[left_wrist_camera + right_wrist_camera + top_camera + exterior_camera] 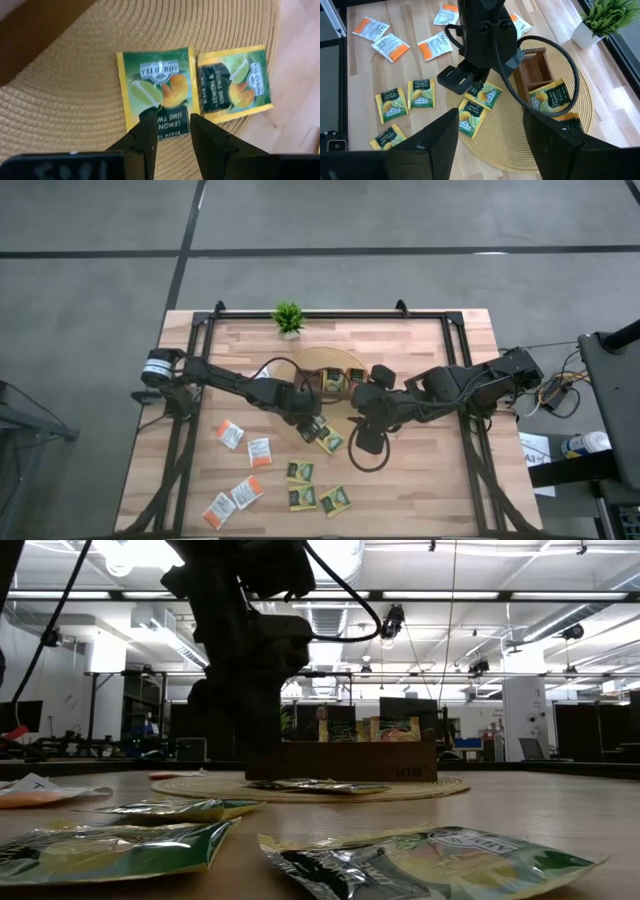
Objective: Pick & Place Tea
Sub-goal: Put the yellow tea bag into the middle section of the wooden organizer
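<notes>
The left claw (170, 127) hangs just above a green-and-yellow tea sachet (157, 85) lying flat on the round woven mat (75, 90), fingers partly spread, pinching nothing. A second sachet (234, 82) lies beside it. The right claw (490, 132) waits nearby, spread wide.

We see glossy, crinkled foil-like green-and-yellow sachets (157, 90) on a rough woven straw mat (65, 100), a matt wooden tray (532, 70), and a pale wood-plank table (400, 490).

Left pincer (170, 120) lowered, parted; right pincer (490, 120) wide.
</notes>
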